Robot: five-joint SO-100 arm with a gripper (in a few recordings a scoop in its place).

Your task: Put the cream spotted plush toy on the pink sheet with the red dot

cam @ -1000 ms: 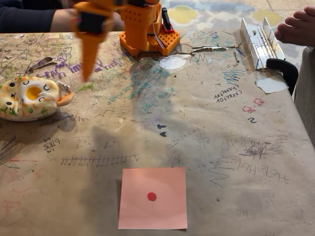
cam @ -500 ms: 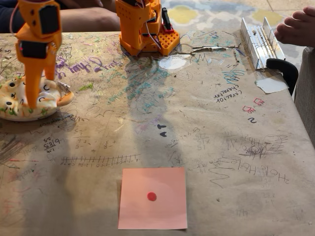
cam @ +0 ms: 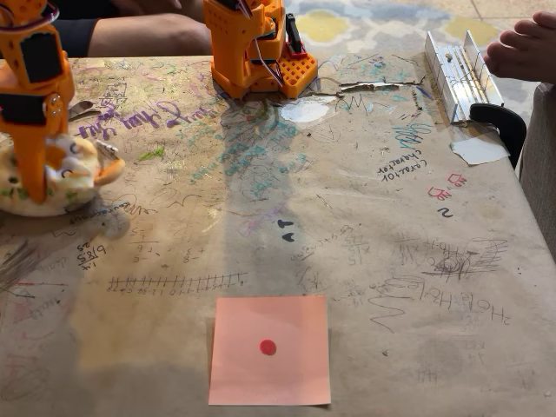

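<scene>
- At the far left of the fixed view, we see the orange two-finger gripper [cam: 33, 178] pointing straight down, its long orange finger [cam: 33, 165] lying across the front of the rounded cream plush toy with orange and green spots [cam: 65, 178].
- We cannot tell whether the fingers are spread or pinching; one finger shows in front of the toy and any other is hidden.
- We see the plush toy sitting on the table at the left edge, its orange tail nub [cam: 110, 171] sticking out to the right, part of its face showing beside the finger.
- We see the square salmon-pink paper sheet with the small red dot [cam: 270, 350] lying flat near the bottom centre, well apart from the toy and the gripper, with nothing on it.
- We see the brown, scribble-covered paper tabletop [cam: 365, 226] under everything, the orange arm base [cam: 252, 48] at the top centre, and a silvery metal rail [cam: 456, 74] at the upper right.
- We see a person's forearm [cam: 143, 35] behind the table at the top left and a bare foot [cam: 526, 48] at the top right edge.
</scene>
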